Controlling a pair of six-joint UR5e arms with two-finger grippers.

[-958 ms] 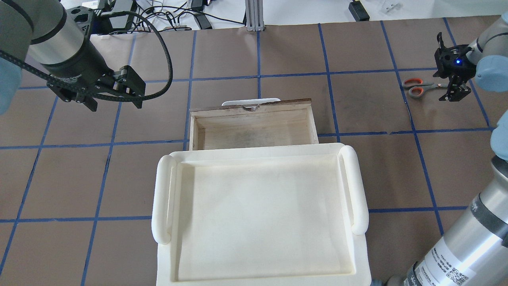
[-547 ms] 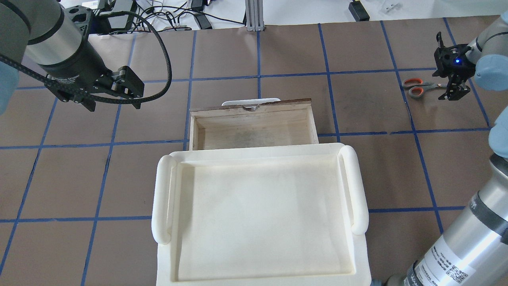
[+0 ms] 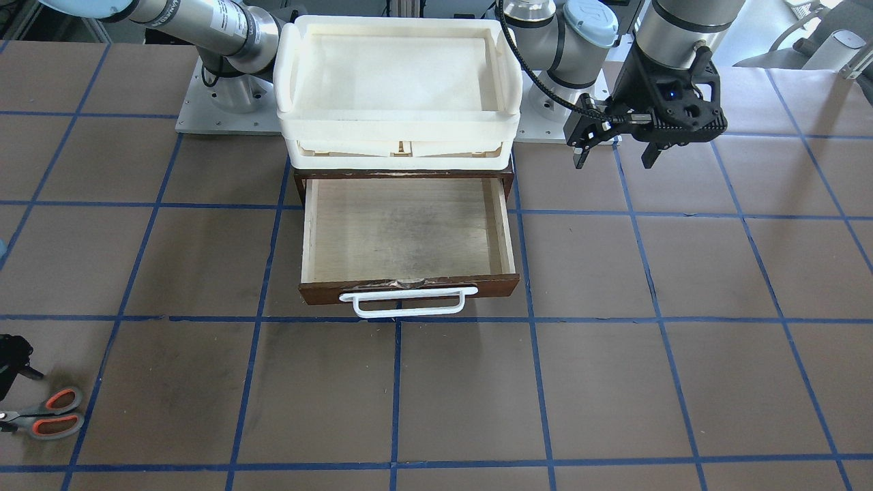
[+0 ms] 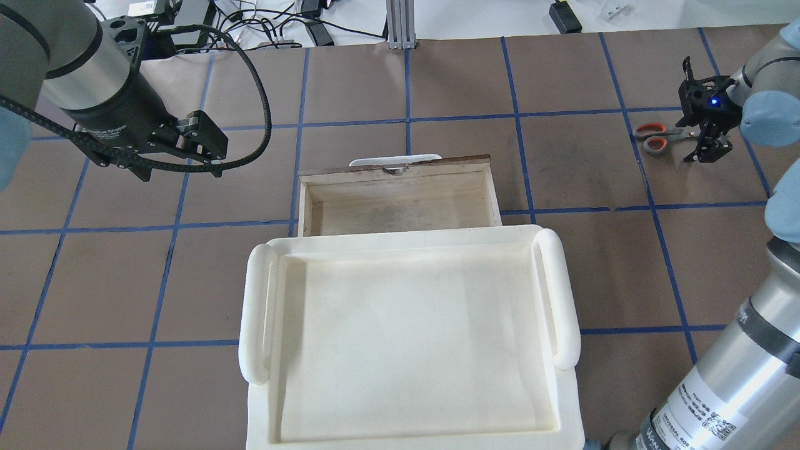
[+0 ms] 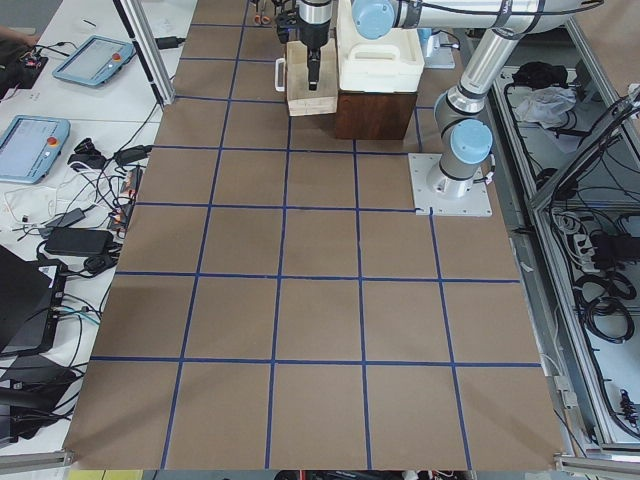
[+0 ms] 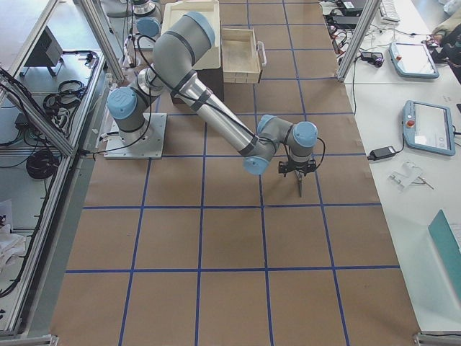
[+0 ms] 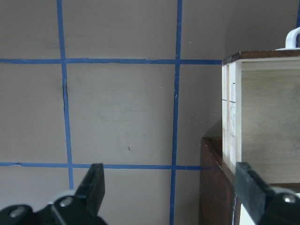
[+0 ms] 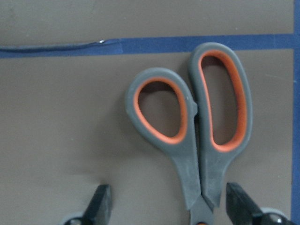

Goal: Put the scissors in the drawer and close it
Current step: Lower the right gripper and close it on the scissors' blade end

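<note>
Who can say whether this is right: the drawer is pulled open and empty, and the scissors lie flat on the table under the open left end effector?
Wrong arm. The right wrist-mounted view shows the right end effector open over the scissors; the left end effector hovers beside the drawer, which is open and empty.

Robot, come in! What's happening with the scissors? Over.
Right gripper open, straddling scissors on table. Left gripper open, beside drawer. Drawer open, nothing blocking it.
</note>
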